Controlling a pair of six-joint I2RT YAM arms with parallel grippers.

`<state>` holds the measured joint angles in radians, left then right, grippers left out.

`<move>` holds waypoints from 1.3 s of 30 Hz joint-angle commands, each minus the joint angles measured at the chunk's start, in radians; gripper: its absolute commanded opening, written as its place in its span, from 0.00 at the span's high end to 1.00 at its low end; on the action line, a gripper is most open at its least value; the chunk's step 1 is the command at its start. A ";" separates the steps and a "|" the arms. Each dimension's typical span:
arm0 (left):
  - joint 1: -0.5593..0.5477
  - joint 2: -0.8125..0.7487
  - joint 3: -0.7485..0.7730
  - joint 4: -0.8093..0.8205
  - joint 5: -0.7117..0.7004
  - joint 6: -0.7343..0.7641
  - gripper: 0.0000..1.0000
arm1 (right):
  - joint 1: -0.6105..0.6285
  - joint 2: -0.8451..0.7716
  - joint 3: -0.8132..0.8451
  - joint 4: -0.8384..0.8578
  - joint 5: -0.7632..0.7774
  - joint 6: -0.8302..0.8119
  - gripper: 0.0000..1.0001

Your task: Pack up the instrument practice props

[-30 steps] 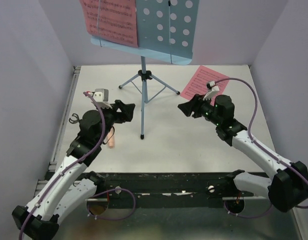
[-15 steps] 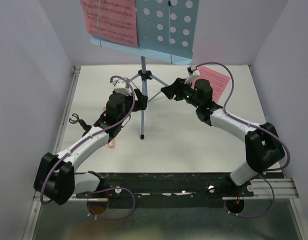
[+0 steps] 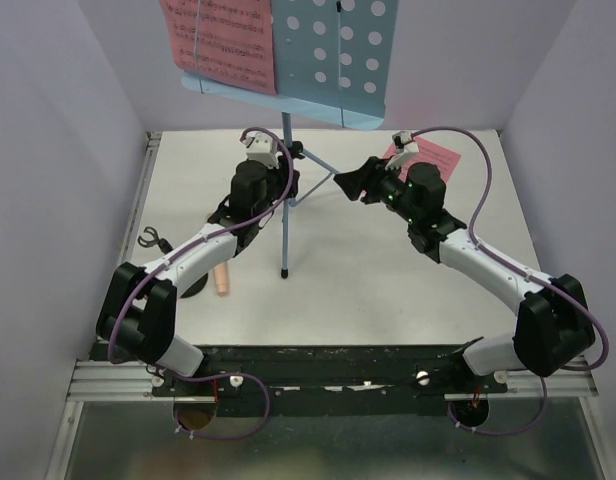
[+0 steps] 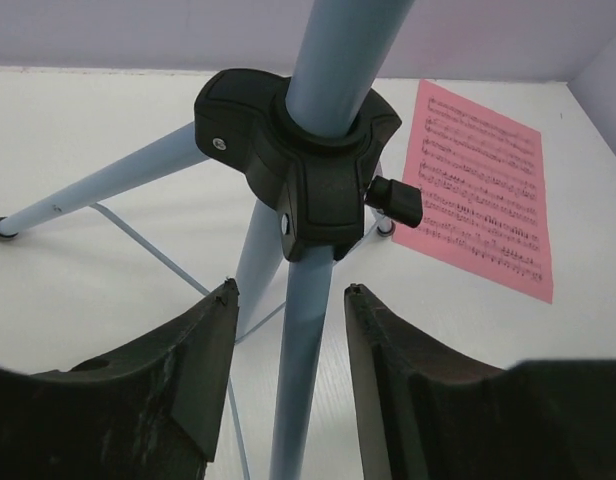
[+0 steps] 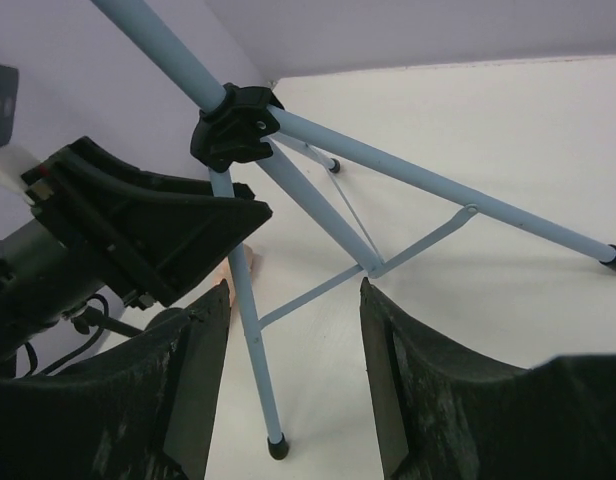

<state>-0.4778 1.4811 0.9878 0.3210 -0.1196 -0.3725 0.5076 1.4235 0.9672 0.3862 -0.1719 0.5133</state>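
The light-blue music stand [image 3: 285, 215] stands mid-table on its tripod. Its hole-dotted desk [image 3: 338, 60] carries one pink page [image 3: 220, 40]. The other pink page [image 3: 435, 158] lies flat at the back right and also shows in the left wrist view [image 4: 483, 190]. My left gripper [image 3: 287, 185] is open, its jaws either side of the front leg [image 4: 303, 380] just below the black hub [image 4: 298, 170], not touching. My right gripper [image 3: 348, 181] is open and empty, right of the stand and facing its legs [image 5: 318, 225]. The beige-pink microphone [image 3: 222, 281] lies beside my left arm. The black mic stand [image 3: 149, 239] is partly hidden by that arm.
White walls close in the table on the left, back and right. The stand's desk overhangs the back of the table above both grippers. The tripod's feet [image 5: 277, 447] spread across the middle. The dark base rail [image 3: 328, 360] runs along the near edge.
Both arms have reached forward to the stand. My left gripper has moved from near the microphone to straddle the stand's leg. My right gripper has come in from the right.
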 commanded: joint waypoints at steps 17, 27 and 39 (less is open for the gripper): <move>-0.042 -0.050 -0.058 -0.006 0.075 0.032 0.97 | 0.005 -0.049 -0.047 -0.098 0.045 -0.056 0.37; -0.071 -0.120 -0.112 -0.039 0.118 0.004 1.00 | 0.005 -0.083 -0.058 -0.124 0.051 -0.059 0.37; -0.192 -0.185 -0.155 -0.027 0.176 -0.074 1.00 | 0.005 -0.284 -0.108 -0.305 0.084 -0.065 0.37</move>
<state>-0.5941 1.3399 0.8459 0.2745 -0.0395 -0.3714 0.5076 1.2205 0.8860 0.1833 -0.1272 0.4652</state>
